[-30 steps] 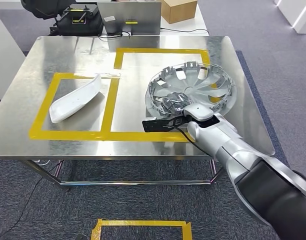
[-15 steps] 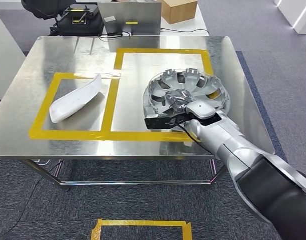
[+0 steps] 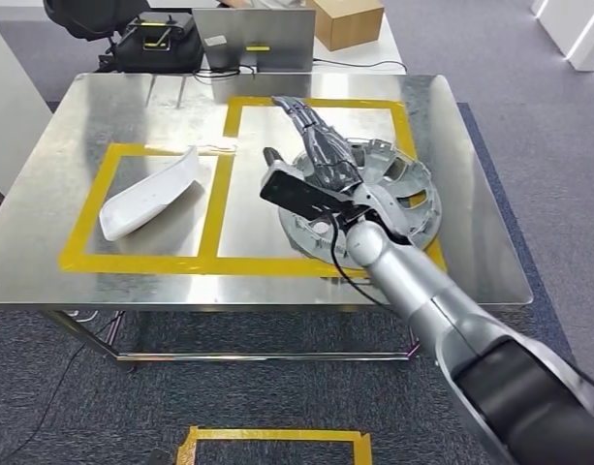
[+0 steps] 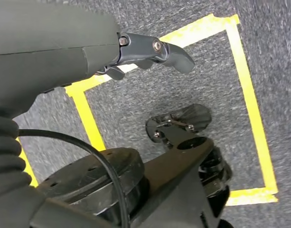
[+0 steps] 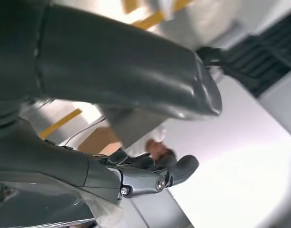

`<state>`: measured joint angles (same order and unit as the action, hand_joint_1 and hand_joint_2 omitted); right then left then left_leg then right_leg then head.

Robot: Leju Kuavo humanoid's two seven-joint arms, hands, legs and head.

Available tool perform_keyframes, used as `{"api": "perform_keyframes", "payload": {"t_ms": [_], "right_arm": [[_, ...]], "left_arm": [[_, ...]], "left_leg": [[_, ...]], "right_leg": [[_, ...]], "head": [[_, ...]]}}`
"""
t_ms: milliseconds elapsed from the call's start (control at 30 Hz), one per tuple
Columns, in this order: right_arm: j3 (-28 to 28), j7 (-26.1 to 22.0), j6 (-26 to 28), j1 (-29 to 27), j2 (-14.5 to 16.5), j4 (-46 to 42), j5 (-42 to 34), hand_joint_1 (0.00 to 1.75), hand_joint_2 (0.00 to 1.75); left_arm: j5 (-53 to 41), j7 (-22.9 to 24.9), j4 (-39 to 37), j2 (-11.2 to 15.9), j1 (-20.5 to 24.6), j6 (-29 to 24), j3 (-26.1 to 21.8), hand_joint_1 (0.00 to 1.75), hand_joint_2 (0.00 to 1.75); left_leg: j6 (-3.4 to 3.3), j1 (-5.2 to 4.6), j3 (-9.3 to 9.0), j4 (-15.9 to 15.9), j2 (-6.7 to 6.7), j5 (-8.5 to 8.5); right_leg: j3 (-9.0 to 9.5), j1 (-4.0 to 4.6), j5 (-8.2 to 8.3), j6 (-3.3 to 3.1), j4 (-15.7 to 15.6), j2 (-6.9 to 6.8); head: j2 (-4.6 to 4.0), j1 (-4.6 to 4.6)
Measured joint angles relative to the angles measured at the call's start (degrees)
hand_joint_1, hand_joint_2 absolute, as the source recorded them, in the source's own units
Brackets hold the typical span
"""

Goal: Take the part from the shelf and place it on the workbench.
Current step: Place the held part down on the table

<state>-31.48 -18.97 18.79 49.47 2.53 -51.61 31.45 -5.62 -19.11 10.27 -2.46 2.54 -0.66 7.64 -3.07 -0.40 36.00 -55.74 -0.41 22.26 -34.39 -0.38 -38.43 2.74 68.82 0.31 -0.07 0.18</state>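
The silver wheel cover (image 3: 399,189) lies flat on the steel workbench (image 3: 74,111), over the right yellow-taped square, with its near edge on the tape. My right hand (image 3: 319,155) hovers above the cover's left side. Its fingers are stretched out and apart, and it holds nothing. The right wrist view shows that hand (image 5: 118,90) close up and empty. A white curved part (image 3: 148,192) rests in the left yellow rectangle. My left hand (image 4: 100,52) hangs over the carpet beside floor tape, its fingers loose and empty.
Behind the workbench stand a metal box (image 3: 253,37), a cardboard box (image 3: 348,19) and a black case (image 3: 151,44). A yellow tape rectangle (image 3: 275,441) marks the carpet in front. Grey carpet surrounds the bench, with its right edge close to the wheel cover.
My right hand let go of the wheel cover, rose and spread its fingers. The cover dropped from a tilt to lie flat on the bench.
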Motion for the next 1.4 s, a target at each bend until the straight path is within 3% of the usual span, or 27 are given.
{"api": "perform_keyframes", "payload": {"t_ms": [33,67,100,167,233,367,433,500,533,567,600,700,767,867,933,1033,1067,1100,1167,1233,1267,1333,1400], "right_arm": [[1.6,-0.5,-0.3,-2.7,-0.4,-4.3,-2.1,0.0,0.0],[3.2,-1.0,-0.5,-5.6,-0.8,-8.5,-3.8,0.0,0.0],[4.5,-1.4,-0.5,-8.1,-1.3,-12.2,-4.9,0.0,0.0],[6.8,-1.8,-0.6,-11.5,-1.9,-18.2,-6.0,0.0,0.0],[8.2,-2.0,-0.7,-13.4,-2.2,-22.3,-6.3,0.0,0.0],[9.5,-2.2,-0.9,-15.5,-2.4,-26.7,-6.4,0.0,0.0],[9.8,-2.2,-1.0,-16.0,-2.4,-28.0,-6.4,0.0,0.0],[10.0,-2.2,-1.0,-16.4,-2.4,-28.9,-6.4,0.0,0.0],[10.2,-2.2,-1.0,-16.6,-2.4,-29.2,-6.4,0.0,0.0],[10.3,-2.2,-1.0,-16.8,-2.4,-29.4,-6.4,0.0,0.0],[10.5,-2.2,-1.0,-17.0,-2.4,-29.7,-6.4,0.0,0.0],[10.9,-3.0,-0.8,-17.3,-2.4,-30.7,-7.1,0.0,0.0],[11.5,-4.4,-0.3,-18.7,-2.4,-32.0,-8.8,0.0,0.0],[12.7,-7.1,0.6,-24.2,-2.4,-35.2,-12.3,0.0,0.0],[13.7,-9.5,1.1,-29.1,-2.4,-37.5,-15.3,0.0,0.0],[15.1,-12.5,2.0,-36.8,-2.3,-40.5,-19.4,0.0,0.0],[15.5,-13.2,2.2,-39.4,-2.2,-41.3,-20.6,0.0,0.0],[16.1,-13.8,2.3,-42.0,-2.0,-42.0,-21.8,0.0,0.0],[17.0,-14.4,2.3,-46.2,-1.5,-42.8,-23.8,0.0,0.0],[18.2,-14.4,1.8,-49.2,-0.8,-42.8,-25.7,0.0,0.0],[19.0,-14.3,1.4,-50.5,-0.4,-42.2,-26.8,0.0,0.0],[21.5,-14.4,-0.3,-53.4,0.6,-38.9,-28.8,0.0,0.0],[24.7,-14.6,-2.7,-55.5,1.8,-33.2,-30.7,0.0,0.0]], "left_arm": [[0.4,-0.2,0.0,0.0,-0.2,-0.1,-0.3,0.0,0.0],[0.8,-0.4,0.0,-0.1,-0.5,-0.3,-0.6,0.0,0.0],[1.2,-0.5,0.0,-0.2,-0.8,-0.3,-1.0,0.0,0.0],[1.5,-0.6,0.0,-0.2,-1.3,-0.4,-1.5,0.0,0.0],[1.6,-0.6,0.0,-0.2,-1.4,-0.4,-1.9,0.0,0.0],[1.6,-0.7,0.0,-0.1,-1.4,-0.4,-2.5,0.0,0.0],[1.6,-0.7,0.0,-0.1,-1.5,-0.4,-2.7,0.0,0.0],[1.6,-0.7,0.0,-0.2,-1.5,-0.4,-2.7,0.0,0.0],[1.6,-0.7,0.0,-0.2,-1.4,-0.4,-2.7,0.0,0.0],[1.6,-0.7,0.0,-0.2,-1.4,-0.4,-2.8,0.0,0.0],[1.6,-0.7,0.0,-0.2,-1.4,-0.4,-2.8,0.0,0.0],[1.8,-0.7,0.0,-0.1,-1.2,-0.5,-2.9,0.0,0.0],[2.5,-1.1,0.0,-0.1,-1.1,-0.8,-3.2,0.0,0.0],[4.0,-2.2,0.0,-0.3,-1.5,-1.4,-4.2,0.0,0.0],[5.1,-3.2,0.0,-0.5,-1.8,-1.9,-5.1,0.0,0.0],[6.6,-3.9,0.0,-1.0,-2.2,-2.6,-6.6,0.0,0.0],[7.0,-4.0,0.0,-1.1,-2.4,-2.8,-7.0,0.0,0.0],[7.4,-4.2,0.0,-1.4,-2.7,-3.1,-7.5,0.0,0.0],[8.2,-4.4,0.0,-1.8,-3.1,-3.8,-8.4,0.0,0.0],[9.2,-4.7,0.0,-2.2,-3.4,-4.4,-9.3,0.0,0.0],[9.8,-4.9,0.0,-2.5,-3.4,-4.7,-9.7,0.0,0.0],[10.8,-5.4,0.0,-3.1,-3.8,-5.2,-10.8,0.0,0.0],[11.7,-5.9,-0.1,-3.7,-4.3,-5.7,-11.9,0.0,0.0]], "left_leg": [[0.02,0.08,0.01,0.0,-0.06,0.0],[0.09,0.23,0.04,-0.1,-0.15,0.02],[0.27,0.41,0.13,-0.3,-0.23,0.05],[1.0,0.73,0.55,-1.0,-0.26,0.23],[1.93,0.71,1.09,-2.0,-0.12,0.3],[3.18,0.71,2.01,-3.1,-0.07,0.36],[3.78,0.86,3.36,-7.2,0.0,4.11],[4.2,0.94,5.31,-14.9,0.06,9.59],[4.22,0.96,5.76,-18.1,0.07,11.29],[4.11,0.94,5.46,-19.6,0.07,11.92],[3.87,0.9,4.1,-18.8,0.07,11.46],[2.51,0.46,-4.19,-7.2,0.01,8.27],[1.96,0.11,-7.35,-2.1,-0.07,7.86],[1.52,0.13,-7.24,-0.8,-0.06,7.03],[0.85,0.38,-6.59,0.0,0.11,5.78],[0.26,0.16,-4.77,0.0,0.19,4.34],[0.23,0.06,-4.11,-0.1,0.2,3.9],[0.25,-0.03,-3.45,-0.2,0.23,3.48],[0.42,-0.16,-2.18,-0.6,0.28,2.79],[0.79,-0.31,-1.17,-1.3,0.3,2.27],[1.03,-0.38,-0.9,-1.5,0.29,1.98],[1.58,-0.37,-0.72,-1.7,0.25,1.36],[2.26,-0.19,-0.45,-2.1,0.2,1.79]], "right_leg": [[-1.27,-0.17,-0.41,0.19,2.5,-0.01],[-1.63,-0.39,0.33,0.42,2.9,-0.03],[-0.81,-0.62,2.15,0.67,0.9,-0.08],[2.65,-1.05,6.06,1.14,-6.8,-0.31],[4.53,-1.14,8.02,0.82,-11.1,-0.05],[3.48,-1.06,8.77,-0.97,-10.8,0.36],[2.49,-1.21,9.62,-1.96,-10.8,0.26],[1.41,-1.06,10.48,-2.41,-10.8,0.16],[0.88,-0.94,10.87,-2.48,-10.7,0.1],[0.4,-0.82,11.24,-2.51,-10.7,0.04],[-0.07,-0.7,11.62,-2.51,-10.7,0.02],[-1.12,-0.4,12.65,-2.33,-10.7,0.05],[-1.43,-0.31,13.32,-1.79,-10.8,-0.06],[-1.66,-0.3,13.7,-0.64,-11.0,-0.3],[-2.81,-0.25,10.64,-0.18,-8.4,-0.29],[-5.76,-0.28,3.38,0.12,2.1,-0.26],[-5.96,-0.27,2.71,0.17,4.5,-0.26],[-5.24,-0.26,3.19,0.16,5.1,-0.26],[-0.57,-0.23,6.28,-0.07,-0.2,-0.29],[5.51,-0.11,7.17,-0.49,-8.8,-0.37],[7.27,-0.01,6.91,-0.69,-11.8,-0.4],[8.11,0.23,6.59,-1.14,-13.5,-0.43],[7.4,0.1,7.35,-1.99,-13.6,-0.63]], "head": [[0.0,-0.01],[0.0,0.02],[0.01,0.04],[0.01,0.12],[0.01,0.16],[0.01,0.13],[0.01,-0.06],[0.01,-0.24],[0.01,-0.25],[0.01,-0.25],[0.01,-0.24],[0.01,-0.24],[0.0,-0.23],[0.0,-0.28],[0.01,-0.06],[0.01,0.24],[0.01,0.25],[0.0,0.28],[0.0,0.29],[0.01,0.26],[0.01,0.25],[0.01,0.31],[0.01,0.37]]}}
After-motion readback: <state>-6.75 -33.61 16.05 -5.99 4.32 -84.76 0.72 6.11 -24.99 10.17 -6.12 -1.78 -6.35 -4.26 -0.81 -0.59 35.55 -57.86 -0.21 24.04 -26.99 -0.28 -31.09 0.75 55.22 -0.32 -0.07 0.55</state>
